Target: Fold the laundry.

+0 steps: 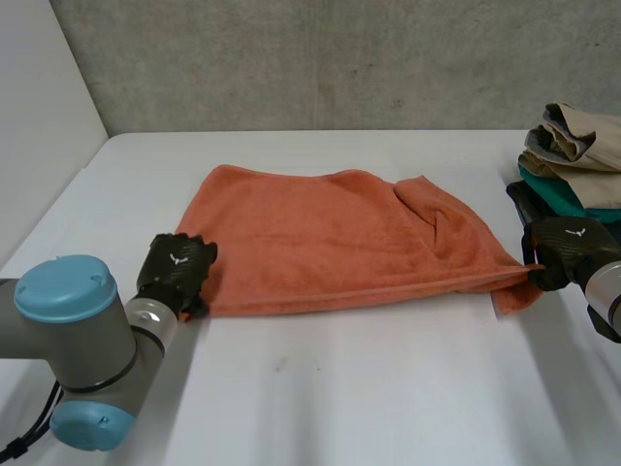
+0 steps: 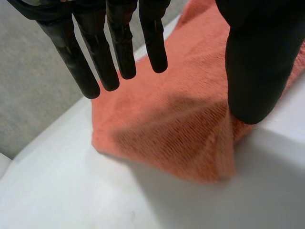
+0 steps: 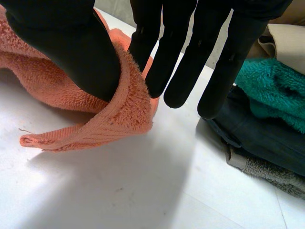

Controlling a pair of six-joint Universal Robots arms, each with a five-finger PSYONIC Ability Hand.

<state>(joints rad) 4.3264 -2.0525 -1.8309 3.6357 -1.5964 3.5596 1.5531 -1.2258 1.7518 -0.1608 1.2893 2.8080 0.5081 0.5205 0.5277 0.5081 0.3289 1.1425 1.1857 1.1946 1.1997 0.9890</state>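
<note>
Your worktop [image 1: 340, 388] carries the orange towel [image 1: 330, 243], stretched wide betw both hands; it looks doubled once at most & is rumpled nr the right robot hand [image 1: 568, 248]. A stack of clothes [image 1: 572, 165] sits just beyond that hand. Right robot hand is clamped on the towel corner, thumb vs straight fingers. Left robot hand [image 1: 175, 272] is spread apart, thumb resting on the opposite corner. I reckon most folds are left

The right hand [image 3: 71, 47] pinches an edge of the orange towel [image 3: 121, 112] between thumb and straight fingers [image 3: 183, 67], over the table [image 3: 119, 191]. A clothes pile [image 3: 267, 138] lies just beside the fingers.
</note>
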